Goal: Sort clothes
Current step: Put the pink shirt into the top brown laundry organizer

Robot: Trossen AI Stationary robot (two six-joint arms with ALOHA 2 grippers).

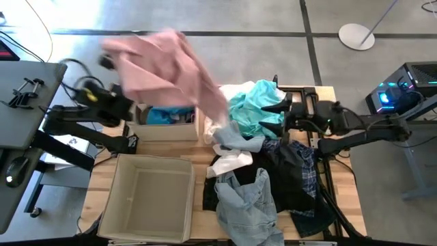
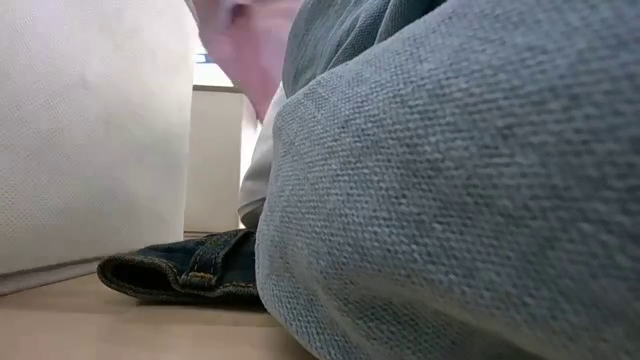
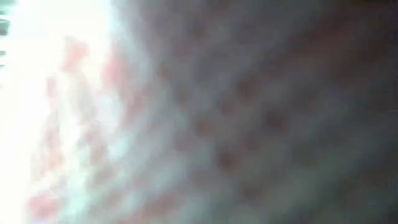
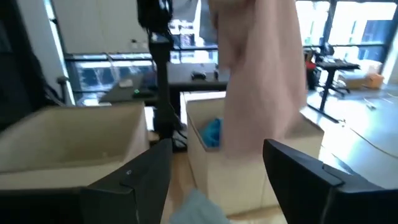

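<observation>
My left gripper (image 1: 108, 63) holds a pink garment (image 1: 171, 65) up over the far bin (image 1: 147, 131). The garment also hangs in the right wrist view (image 4: 261, 68). The cloth covers the left wrist view and hides the fingers. My right gripper (image 4: 214, 180) is open and empty, standing over the turquoise garment (image 1: 254, 102) at the pile's far end. The pile lies on the table's right half: white pieces (image 1: 232, 149), pale blue denim (image 1: 246, 199) and dark plaid and black cloth (image 1: 300, 179). My left gripper holds the pink garment by its upper left end (image 1: 119, 53). The cloth hides the fingers, so the kind of hold does not show. The garment is lifted and hangs slanting toward the pile. I cannot tell whether its lower end (image 1: 217, 116) touches the white clothes.
The far bin (image 4: 205, 149) holds a blue piece of cloth (image 1: 164, 115). A second beige bin (image 1: 150, 198) stands at the near left. In the low view, pale denim (image 2: 450, 200) fills the front, with dark denim (image 2: 190, 272) beside a bin wall (image 2: 90, 130).
</observation>
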